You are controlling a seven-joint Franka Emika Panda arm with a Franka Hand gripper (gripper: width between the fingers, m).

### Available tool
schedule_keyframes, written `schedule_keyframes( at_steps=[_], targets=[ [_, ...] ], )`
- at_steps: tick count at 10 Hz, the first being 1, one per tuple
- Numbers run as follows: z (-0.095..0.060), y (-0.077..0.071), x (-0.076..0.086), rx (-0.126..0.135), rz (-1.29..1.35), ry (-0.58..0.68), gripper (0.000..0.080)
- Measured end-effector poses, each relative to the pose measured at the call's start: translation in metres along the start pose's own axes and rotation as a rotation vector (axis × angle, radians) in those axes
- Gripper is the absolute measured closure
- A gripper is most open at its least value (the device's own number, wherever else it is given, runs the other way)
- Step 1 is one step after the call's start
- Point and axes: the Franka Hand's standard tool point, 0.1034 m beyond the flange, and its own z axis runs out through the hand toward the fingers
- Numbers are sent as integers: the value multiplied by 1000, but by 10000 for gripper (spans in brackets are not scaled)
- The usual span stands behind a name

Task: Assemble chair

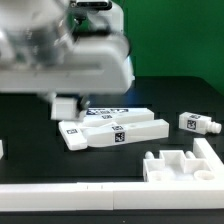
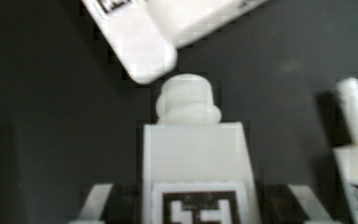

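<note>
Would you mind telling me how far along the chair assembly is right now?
Done: nothing looks joined; the bars, small block and notched panel lie loose. In hand: a pegged piece sits between the fingers of the gripper, grip unclear. Left: apparently every joint.

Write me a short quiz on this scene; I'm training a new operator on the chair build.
1. True or false: the small tagged block rests on top of the long bars.
2. The notched panel sits at the exterior view's: A) lower right; B) upper left; C) centre.
3. Fill in: the squares printed on the long bars are black-and-white ___.
Key: 1 false, it lies apart from them, on the exterior view's right; 2 A; 3 tags.
</note>
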Motion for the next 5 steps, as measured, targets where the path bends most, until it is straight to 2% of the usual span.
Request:
schedule_keyframes(
  at_steps=[1,2,3,4,5],
  targets=[
    [-7,-4,10,0,-24,148,518],
    [2,3,2,-2,-19,244,518],
    [6,4,-5,-1,-14,259,518],
    [0,3,7,-11,-20,376,518],
    [0,4,9,-20,-21,464,517]
  ],
)
